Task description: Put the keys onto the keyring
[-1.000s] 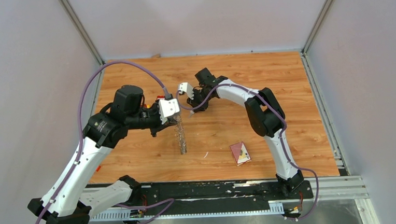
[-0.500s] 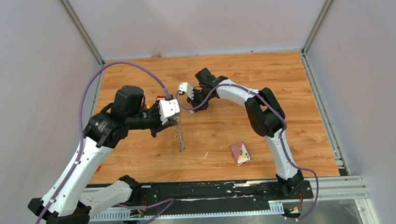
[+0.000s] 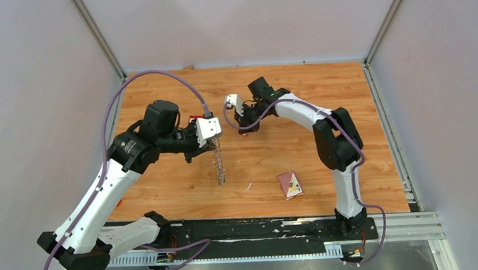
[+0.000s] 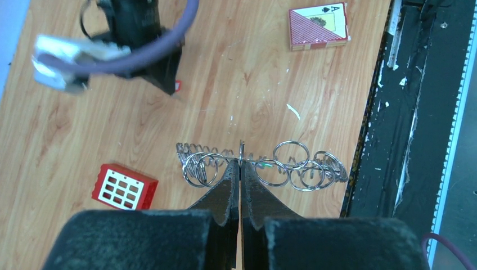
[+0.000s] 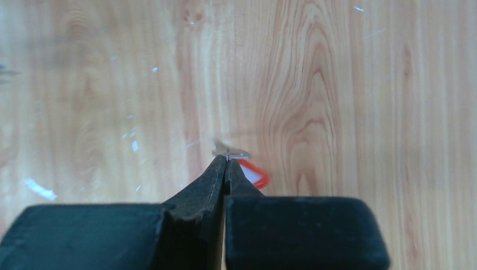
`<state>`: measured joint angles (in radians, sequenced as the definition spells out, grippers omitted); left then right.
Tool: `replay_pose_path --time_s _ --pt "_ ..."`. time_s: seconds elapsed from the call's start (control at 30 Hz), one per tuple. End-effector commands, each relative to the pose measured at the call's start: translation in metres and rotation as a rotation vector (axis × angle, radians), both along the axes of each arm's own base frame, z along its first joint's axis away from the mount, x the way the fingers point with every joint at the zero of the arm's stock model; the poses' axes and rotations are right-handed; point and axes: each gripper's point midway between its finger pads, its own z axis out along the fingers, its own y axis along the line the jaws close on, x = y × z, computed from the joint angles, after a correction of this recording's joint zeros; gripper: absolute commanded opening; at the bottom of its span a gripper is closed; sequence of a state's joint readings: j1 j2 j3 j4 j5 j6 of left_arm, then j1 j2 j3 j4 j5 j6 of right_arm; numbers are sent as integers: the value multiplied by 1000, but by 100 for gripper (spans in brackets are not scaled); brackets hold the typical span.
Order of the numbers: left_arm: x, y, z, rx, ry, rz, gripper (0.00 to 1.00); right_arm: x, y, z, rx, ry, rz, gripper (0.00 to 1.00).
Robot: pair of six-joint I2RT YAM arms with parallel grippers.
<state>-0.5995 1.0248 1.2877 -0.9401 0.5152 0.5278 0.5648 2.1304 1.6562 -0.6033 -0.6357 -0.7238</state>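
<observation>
My left gripper (image 3: 213,145) is shut on the rim of the keyring (image 3: 218,166), which hangs edge-on below it above the table. In the left wrist view the keyring (image 4: 262,163) shows as a silvery fringed band with several small wire rings, clamped at my left gripper (image 4: 241,161). My right gripper (image 3: 247,127) is to the right of it, apart from it. It is shut (image 5: 226,157) on a small key (image 5: 232,153) with a red tag (image 5: 254,174), held above the wood. A green tag shows behind the keyring.
A red block with white squares (image 4: 124,186) lies on the table behind the left gripper (image 3: 193,119). A maroon card pack (image 3: 290,184) lies front right, also in the left wrist view (image 4: 318,26). The black base rail (image 3: 242,229) runs along the near edge.
My right gripper has shut on the key and moved up and to the right, away from the left gripper. My left arm has shifted slightly right; the keyring still hangs from it.
</observation>
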Motion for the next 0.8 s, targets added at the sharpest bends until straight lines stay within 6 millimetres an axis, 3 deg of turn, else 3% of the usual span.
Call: replay_pose_path --time_s 0.0,0.23,0.57,0.77 --pt "15 -14 25 -47 -77 -43 0 -17 -17 96 198 -62 22 0" --pt "29 -33 25 -44 -38 -96 0 -72 -54 147 268 -118 92 0" --pt "39 -73 31 -119 -63 -185 0 -154 -69 219 463 -176 221 0" --pt "32 -95 21 -134 -99 -213 0 -174 -74 238 549 -206 187 0"
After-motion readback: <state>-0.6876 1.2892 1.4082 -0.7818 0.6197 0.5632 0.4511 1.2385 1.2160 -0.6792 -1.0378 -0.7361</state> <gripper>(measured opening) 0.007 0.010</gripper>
